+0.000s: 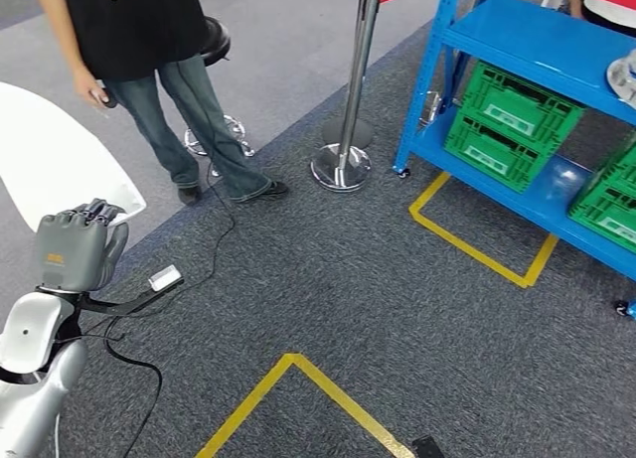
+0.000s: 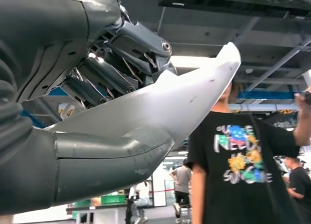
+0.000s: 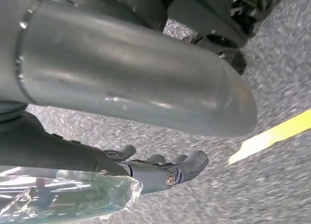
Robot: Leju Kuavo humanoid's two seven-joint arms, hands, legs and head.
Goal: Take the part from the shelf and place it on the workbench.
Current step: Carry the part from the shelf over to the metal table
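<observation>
A person (image 1: pixel 142 51) stands by a stanchion (image 1: pixel 349 110) (yellow floor tape (image 1: pixel 480 249) nearby).

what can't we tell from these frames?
- White part: head view's left edge crops it; in the left wrist view the left hand covers its base.
- Right hand: it is empty, but how far the clear plastic beside it reaches is unclear; the edge crops the plastic.
- Workbench: not identifiable.
- Shelf: right edge crops its contents.
</observation>
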